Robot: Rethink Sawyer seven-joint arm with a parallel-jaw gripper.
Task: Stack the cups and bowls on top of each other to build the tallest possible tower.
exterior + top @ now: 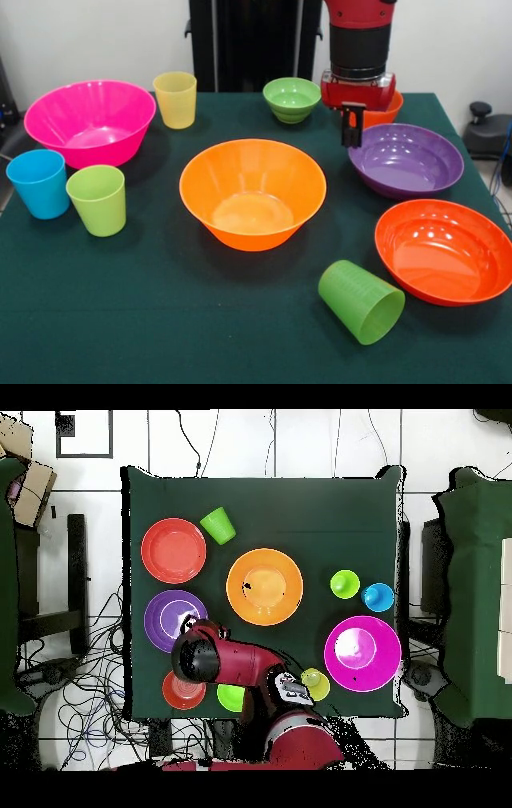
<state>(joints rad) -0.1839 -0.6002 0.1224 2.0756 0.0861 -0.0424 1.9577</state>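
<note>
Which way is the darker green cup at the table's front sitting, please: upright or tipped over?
Tipped over. The darker green cup lies on its side on the table, open mouth showing sideways, beside the red-orange bowl.

Table cloth (pixel 160 320): dark green, covers the whole tabletop.
Floor (pixel 300 439): white tiles, dark joints.
Cables (pixel 85 704): black tangle at 8 o'clock of the table, overhead view.
Cardboard box (pixel 30 484): 10 o'clock, beyond the table.
Green covered furniture (pixel 475 584): at 3 o'clock.

Red arm (pixel 359 40) hangs upright, fingers (pixel 353 126) pointing down.
</note>
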